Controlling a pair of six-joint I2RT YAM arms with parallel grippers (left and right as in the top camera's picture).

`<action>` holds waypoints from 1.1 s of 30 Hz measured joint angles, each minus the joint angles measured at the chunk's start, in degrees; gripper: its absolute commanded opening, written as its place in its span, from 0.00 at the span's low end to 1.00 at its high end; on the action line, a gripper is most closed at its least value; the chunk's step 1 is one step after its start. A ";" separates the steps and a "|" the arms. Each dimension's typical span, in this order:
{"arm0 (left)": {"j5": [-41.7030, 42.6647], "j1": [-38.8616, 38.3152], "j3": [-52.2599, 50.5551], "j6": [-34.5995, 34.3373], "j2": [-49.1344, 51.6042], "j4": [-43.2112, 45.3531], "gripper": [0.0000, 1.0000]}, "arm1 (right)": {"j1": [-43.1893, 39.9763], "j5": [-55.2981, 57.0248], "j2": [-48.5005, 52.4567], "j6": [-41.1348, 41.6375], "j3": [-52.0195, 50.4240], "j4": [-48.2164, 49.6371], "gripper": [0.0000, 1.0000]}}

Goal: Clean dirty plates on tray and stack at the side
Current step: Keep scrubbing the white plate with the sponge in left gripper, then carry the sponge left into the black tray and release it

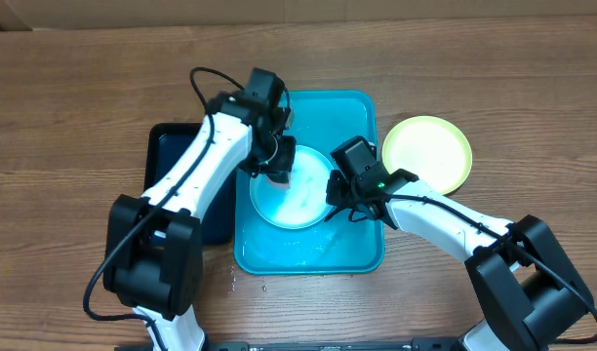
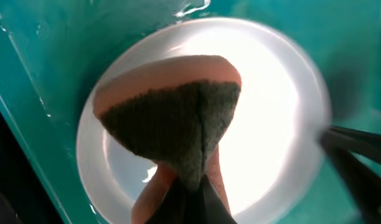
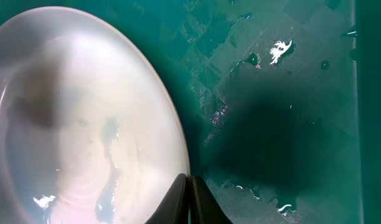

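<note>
While the light cyan plate (image 1: 298,207) lies flat in the middle of the blue tray (image 1: 362,249), it looks wet and shiny. I can see no red smear on the part of its white middle that shows. The right gripper (image 3: 189,200) is pinched tight on the plate's rim, on the side nearest the other plate, so the plate should not slide. Over the plate, the left gripper (image 2: 189,198) is squeezed shut on a sponge (image 2: 172,118). The sponge is orange on one side and dark and rough on the other, and the dark side faces the wrist camera. I cannot tell if the sponge is touching the plate. I think the step now is wiping this plate. To do it well, the sponge should press softly and go round in small circles, over the middle and out to the rim. It should stay away from the right gripper, and that one should hold firm but not lift the rim. Water drops (image 3: 281,50) sit on the tray floor, so the plate may be slippery. A yellow-green plate (image 1: 427,153) rests on the wooden surface (image 1: 64,97) just beside the tray and looks clean. A black tray (image 1: 172,156) lies on the other side, partly under the left arm. I see no third plate.
</note>
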 measured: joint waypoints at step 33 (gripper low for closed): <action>22.71 5.38 -10.49 -0.61 -2.51 9.53 0.04 | 0.00 0.02 0.00 0.02 0.00 -0.07 0.05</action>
